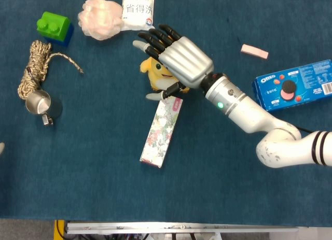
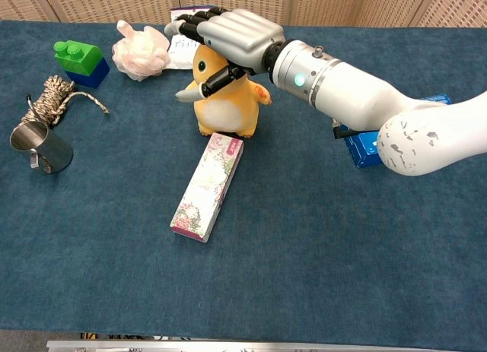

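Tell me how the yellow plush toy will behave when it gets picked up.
The yellow plush toy looks soft and stuffed, so it will probably squash under the right robot hand spread over its head. It likely weighs little. Standing upright on a narrow base against the floral box, it may tip if nudged.

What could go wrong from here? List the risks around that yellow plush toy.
1. The right hand hovers over the yellow plush toy with fingers spread; a lopsided close could tip the upright toy over.
2. The floral box lies right at the toy's feet, so a push forward might shove it.
3. The white packet and pink puff sit just beyond the fingertips and could get brushed.
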`<state>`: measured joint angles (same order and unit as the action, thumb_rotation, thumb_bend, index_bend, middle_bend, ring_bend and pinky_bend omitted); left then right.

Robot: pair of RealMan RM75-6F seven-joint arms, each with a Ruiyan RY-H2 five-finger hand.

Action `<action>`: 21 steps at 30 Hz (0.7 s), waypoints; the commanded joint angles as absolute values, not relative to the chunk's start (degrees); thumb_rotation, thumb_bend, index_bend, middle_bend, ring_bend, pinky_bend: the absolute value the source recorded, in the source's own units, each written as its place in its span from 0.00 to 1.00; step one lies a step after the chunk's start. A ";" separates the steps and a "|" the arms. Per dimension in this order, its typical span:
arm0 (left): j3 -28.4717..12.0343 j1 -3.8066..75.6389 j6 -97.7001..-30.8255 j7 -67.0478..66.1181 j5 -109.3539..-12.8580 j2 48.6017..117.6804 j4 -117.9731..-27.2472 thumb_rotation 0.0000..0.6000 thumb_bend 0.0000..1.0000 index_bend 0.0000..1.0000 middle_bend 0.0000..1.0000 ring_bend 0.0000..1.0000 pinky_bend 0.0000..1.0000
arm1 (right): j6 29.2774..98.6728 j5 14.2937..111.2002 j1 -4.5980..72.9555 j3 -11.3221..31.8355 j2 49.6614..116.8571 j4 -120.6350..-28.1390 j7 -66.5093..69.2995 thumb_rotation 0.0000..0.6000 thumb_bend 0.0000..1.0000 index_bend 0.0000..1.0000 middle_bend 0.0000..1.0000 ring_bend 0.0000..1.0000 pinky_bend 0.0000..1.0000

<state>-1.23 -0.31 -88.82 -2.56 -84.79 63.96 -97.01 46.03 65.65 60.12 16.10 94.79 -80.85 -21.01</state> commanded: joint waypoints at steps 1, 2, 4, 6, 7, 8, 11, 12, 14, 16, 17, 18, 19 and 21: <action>-1.26 -0.43 -88.83 -2.52 -84.52 63.91 -96.89 1.00 0.13 0.21 0.25 0.22 0.18 | 45.53 64.88 60.40 15.56 95.47 -79.66 -21.27 0.28 0.00 0.07 0.05 0.00 0.00; -1.27 -0.45 -88.79 -2.50 -84.44 63.91 -96.85 1.00 0.13 0.21 0.25 0.22 0.18 | 45.40 64.61 60.52 15.47 95.77 -79.14 -21.32 0.28 0.00 0.07 0.05 0.00 0.00; -1.31 -0.49 -88.76 -2.42 -84.31 63.94 -96.73 1.00 0.13 0.21 0.25 0.22 0.18 | 45.15 64.13 60.66 15.18 96.18 -78.26 -21.38 0.28 0.00 0.07 0.05 0.00 0.00; -1.32 -0.49 -88.61 -2.31 -84.17 64.01 -96.58 1.00 0.13 0.21 0.25 0.22 0.18 | 45.03 63.80 60.67 14.75 96.42 -77.46 -21.44 0.27 0.00 0.07 0.05 0.00 0.00; -1.30 -0.47 -88.46 -2.31 -84.08 64.02 -96.54 1.00 0.13 0.21 0.25 0.22 0.18 | 45.00 63.71 60.64 14.58 96.43 -77.28 -21.46 0.27 0.00 0.07 0.05 0.00 0.00; -1.30 -0.45 -88.34 -2.31 -84.00 64.03 -96.52 1.00 0.13 0.21 0.25 0.22 0.18 | 45.01 63.63 60.60 14.46 96.39 -77.24 -21.45 0.28 0.00 0.07 0.05 0.00 0.00; -1.33 -0.36 -88.07 -2.31 -83.86 64.06 -96.50 1.00 0.13 0.21 0.25 0.22 0.18 | 45.52 63.77 60.26 14.06 95.86 -77.73 -21.52 0.27 0.00 0.06 0.05 0.00 0.00; -1.34 -0.34 -88.05 -2.32 -83.88 64.05 -96.51 1.00 0.13 0.21 0.25 0.22 0.18 | 45.76 63.92 60.13 13.96 95.59 -78.06 -21.51 0.28 0.00 0.06 0.05 0.00 0.00; -1.42 -0.34 -88.08 -2.28 -83.86 64.04 -96.52 1.00 0.13 0.21 0.25 0.22 0.18 | 46.54 64.39 59.77 13.90 94.88 -79.06 -21.37 0.28 0.00 0.05 0.04 0.00 0.00; -1.54 -0.29 -88.06 -2.21 -83.77 64.05 -96.51 1.00 0.13 0.21 0.25 0.22 0.18 | 47.47 65.09 59.47 14.07 94.16 -80.15 -21.01 0.27 0.00 0.05 0.04 0.00 0.00; -1.57 -0.27 -88.03 -2.22 -83.76 64.05 -96.53 1.00 0.13 0.21 0.25 0.22 0.18 | 47.77 65.36 59.39 14.18 93.88 -80.58 -20.82 0.27 0.00 0.05 0.04 0.00 0.00; -1.57 -0.24 -87.99 -2.25 -83.77 64.06 -96.56 1.00 0.13 0.21 0.25 0.22 0.18 | 48.02 65.58 59.36 14.30 93.65 -80.90 -20.69 0.28 0.00 0.05 0.04 0.00 0.00; -1.57 -0.20 -87.94 -2.32 -83.82 64.06 -96.61 1.00 0.14 0.21 0.25 0.22 0.18 | 48.20 65.74 59.39 14.46 93.42 -81.18 -20.56 0.28 0.00 0.05 0.04 0.00 0.00; -1.57 -0.16 -87.92 -2.40 -83.90 64.09 -96.66 1.00 0.14 0.21 0.25 0.22 0.18 | 48.16 65.66 59.54 14.66 93.31 -81.31 -20.42 0.28 0.00 0.05 0.04 0.00 0.00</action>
<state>-1.57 -0.17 -87.92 -2.41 -83.90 64.09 -96.66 48.16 65.67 59.52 14.63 93.33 -81.29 -20.45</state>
